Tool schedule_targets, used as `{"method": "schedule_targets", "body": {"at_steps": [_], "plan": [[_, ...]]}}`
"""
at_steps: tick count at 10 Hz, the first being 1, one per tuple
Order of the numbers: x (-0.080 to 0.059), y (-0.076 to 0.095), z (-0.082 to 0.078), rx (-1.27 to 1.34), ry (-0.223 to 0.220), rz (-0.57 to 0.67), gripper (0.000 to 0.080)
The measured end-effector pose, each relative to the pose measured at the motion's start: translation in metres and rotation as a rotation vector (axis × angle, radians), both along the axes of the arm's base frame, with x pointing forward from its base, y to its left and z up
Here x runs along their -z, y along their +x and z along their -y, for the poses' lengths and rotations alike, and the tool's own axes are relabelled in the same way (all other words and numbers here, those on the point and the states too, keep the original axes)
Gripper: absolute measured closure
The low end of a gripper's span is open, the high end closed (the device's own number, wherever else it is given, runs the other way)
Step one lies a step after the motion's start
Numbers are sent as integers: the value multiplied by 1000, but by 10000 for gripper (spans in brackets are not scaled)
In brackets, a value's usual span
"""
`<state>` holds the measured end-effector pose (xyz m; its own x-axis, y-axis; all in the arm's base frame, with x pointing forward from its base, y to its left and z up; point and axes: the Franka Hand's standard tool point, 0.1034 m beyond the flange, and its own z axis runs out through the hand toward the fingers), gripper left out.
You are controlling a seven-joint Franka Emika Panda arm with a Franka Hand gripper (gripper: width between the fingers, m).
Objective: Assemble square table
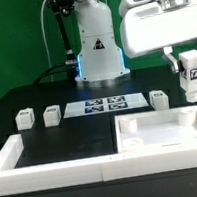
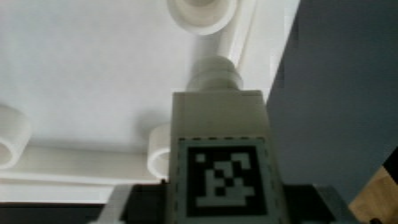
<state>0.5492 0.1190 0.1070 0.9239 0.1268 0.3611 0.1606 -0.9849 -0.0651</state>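
Note:
My gripper [image 1: 189, 62] is shut on a white table leg [image 1: 192, 76] with a black-and-white tag on its side, held upright at the exterior view's right. The leg hangs just above the far right corner of the square tabletop [image 1: 161, 131], which lies flat with its round sockets up. In the wrist view the leg [image 2: 221, 150] fills the space between my gripper's [image 2: 222, 205] dark fingers. Its threaded tip [image 2: 215, 72] points toward a round socket [image 2: 199, 14] on the tabletop [image 2: 89, 70]. Three more legs [image 1: 26, 118] [image 1: 52, 114] [image 1: 159, 100] lie on the black table behind.
The marker board [image 1: 105, 105] lies flat between the loose legs, in front of the robot base [image 1: 97, 51]. A long white rim wall [image 1: 56, 171] runs along the front and up the exterior view's left side. Another round socket [image 2: 7, 135] shows at the wrist view's edge.

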Motion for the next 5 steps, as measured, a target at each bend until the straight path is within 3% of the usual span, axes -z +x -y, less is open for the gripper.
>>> {"method": "schedule_targets", "body": {"at_steps": [3,5], "plan": [[-2,30,7,-34,-13,30,508],[-1,31,6,-41,-15,31,508]]}}
